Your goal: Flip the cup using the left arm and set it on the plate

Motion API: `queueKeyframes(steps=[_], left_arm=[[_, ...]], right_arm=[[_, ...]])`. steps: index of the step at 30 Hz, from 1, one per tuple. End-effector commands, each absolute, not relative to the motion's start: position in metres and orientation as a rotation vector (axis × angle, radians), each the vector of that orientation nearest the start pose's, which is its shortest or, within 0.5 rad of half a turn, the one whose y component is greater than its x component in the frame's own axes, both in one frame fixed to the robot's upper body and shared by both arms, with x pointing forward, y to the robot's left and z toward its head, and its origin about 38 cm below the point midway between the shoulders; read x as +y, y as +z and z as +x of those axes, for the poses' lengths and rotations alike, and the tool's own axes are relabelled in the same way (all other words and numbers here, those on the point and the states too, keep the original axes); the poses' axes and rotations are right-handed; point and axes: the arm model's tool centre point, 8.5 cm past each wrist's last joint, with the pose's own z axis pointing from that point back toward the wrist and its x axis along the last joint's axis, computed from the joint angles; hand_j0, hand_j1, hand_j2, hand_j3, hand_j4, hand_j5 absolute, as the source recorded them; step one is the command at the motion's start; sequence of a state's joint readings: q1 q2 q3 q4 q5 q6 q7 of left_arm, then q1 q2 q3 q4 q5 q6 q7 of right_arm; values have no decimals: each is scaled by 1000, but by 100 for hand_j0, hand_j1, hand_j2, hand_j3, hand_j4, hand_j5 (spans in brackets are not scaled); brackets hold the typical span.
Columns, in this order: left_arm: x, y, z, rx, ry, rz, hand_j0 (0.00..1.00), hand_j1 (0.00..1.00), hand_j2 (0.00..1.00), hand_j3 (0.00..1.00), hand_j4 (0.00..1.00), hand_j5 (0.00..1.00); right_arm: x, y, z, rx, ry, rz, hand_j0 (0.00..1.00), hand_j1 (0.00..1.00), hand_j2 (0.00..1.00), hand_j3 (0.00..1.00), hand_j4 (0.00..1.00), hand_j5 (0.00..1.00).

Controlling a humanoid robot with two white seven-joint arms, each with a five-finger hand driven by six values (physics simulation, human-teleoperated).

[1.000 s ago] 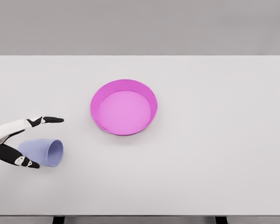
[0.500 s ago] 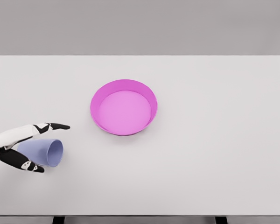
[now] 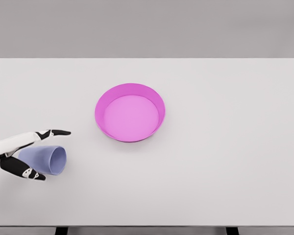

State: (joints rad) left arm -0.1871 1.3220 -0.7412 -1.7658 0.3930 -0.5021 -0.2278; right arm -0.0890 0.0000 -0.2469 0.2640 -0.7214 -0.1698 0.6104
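Observation:
A pale lavender cup point(image 3: 46, 159) lies on its side at the table's left, its mouth facing right. My left hand point(image 3: 48, 154) reaches in from the left edge and straddles the cup, one finger stretched along its far side and the thumb along its near side. The fingers are spread around the cup's body and not closed on it. The cup's base end is hidden behind my hand. A magenta plate point(image 3: 130, 112) with a raised rim sits near the table's middle, well to the upper right of the cup. My right arm is out of the picture.
The white table point(image 3: 225, 156) stretches wide to the right, its front edge near the bottom of the picture. A plain grey wall stands behind it.
My left hand has slid rightward and a little down along the cup, so its fingers now bracket the cup more closely. The cup and plate have stayed put.

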Motion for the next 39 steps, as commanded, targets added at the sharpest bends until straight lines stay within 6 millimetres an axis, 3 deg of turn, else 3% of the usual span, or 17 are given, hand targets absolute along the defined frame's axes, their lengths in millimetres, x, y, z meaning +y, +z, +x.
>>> queueKeyframes(steps=[1,13,30,35,39], left_arm=[[376,178,302,-1385,-1367,-112,100,100,100,100,100,100],[384,159,299,-1250,-1329,-65,100,100,100,100,100,100],[365,146,300,-1286,-1340,-101,100,100,100,100,100,100],[367,146,299,-1276,-1337,-94,75,75,75,75,75,75],[370,141,298,-1237,-1325,-75,75,75,75,75,75,75]], right_arm=[[-233,-244,18,-303,-913,380,100,100,100,100,100,100],[-233,-244,17,-301,-913,379,100,100,100,100,100,100],[-233,-244,18,-303,-913,380,100,100,100,100,100,100],[-233,-244,18,-303,-913,380,100,100,100,100,100,100],[-233,-244,18,-303,-913,380,100,100,100,100,100,100]])
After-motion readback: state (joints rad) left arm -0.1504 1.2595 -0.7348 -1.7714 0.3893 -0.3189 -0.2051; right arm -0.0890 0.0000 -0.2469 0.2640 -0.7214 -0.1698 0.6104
